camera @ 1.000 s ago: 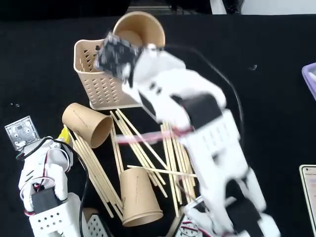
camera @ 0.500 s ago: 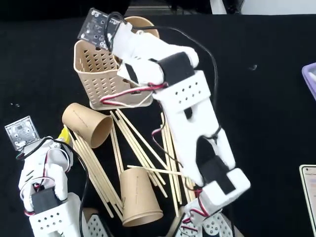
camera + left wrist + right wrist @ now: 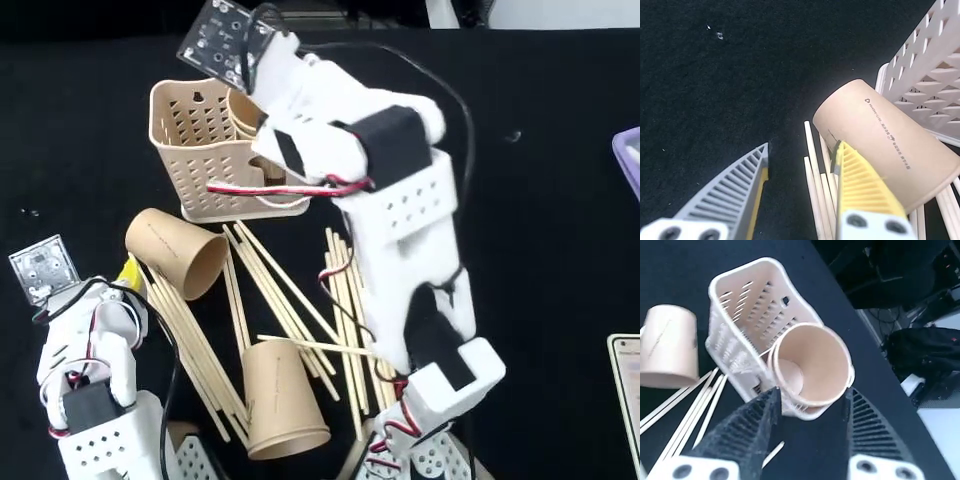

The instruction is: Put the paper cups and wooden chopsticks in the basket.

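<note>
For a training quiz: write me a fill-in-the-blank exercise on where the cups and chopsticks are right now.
The paper cup near the right end effector sits inside the ____. The second cup, beside the left end effector, lies on its ____. The left end effector is ____ and empty. The chopsticks lie on the ____.
Missing words: basket; side; open; table.

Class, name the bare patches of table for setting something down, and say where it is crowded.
Bare table lies left of the basket and right of the right arm. Crowded between basket and near edge: chopsticks, a lying cup, another lying cup.
</note>
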Robot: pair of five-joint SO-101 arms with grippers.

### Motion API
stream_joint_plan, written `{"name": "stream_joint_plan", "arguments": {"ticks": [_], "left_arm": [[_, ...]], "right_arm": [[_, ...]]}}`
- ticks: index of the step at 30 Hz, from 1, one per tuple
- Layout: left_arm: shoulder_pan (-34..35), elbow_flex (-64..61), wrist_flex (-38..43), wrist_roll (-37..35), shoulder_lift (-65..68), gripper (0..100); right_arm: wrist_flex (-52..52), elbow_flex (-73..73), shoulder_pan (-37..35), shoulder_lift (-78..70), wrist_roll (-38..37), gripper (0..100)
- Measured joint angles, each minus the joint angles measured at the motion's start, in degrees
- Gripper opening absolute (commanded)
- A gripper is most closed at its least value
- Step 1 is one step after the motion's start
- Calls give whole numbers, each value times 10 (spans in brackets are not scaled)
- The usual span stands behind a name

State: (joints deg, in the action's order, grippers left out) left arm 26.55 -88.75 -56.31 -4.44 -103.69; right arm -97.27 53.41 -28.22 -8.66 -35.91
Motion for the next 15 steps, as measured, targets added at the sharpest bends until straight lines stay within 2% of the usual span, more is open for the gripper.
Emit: {"name": "stream_joint_plan", "arguments": {"ticks": [4, 7, 15], "left_arm": [[0, 0, 0, 0, 0, 216], [0, 0, 0, 0, 0, 216], [0, 0, 0, 0, 0, 216]], "right_arm": [[-20, 1, 0, 40, 3, 204], [-20, -52, -4, 96, 4, 204], [-20, -399, -106, 366, 4, 204]]}}
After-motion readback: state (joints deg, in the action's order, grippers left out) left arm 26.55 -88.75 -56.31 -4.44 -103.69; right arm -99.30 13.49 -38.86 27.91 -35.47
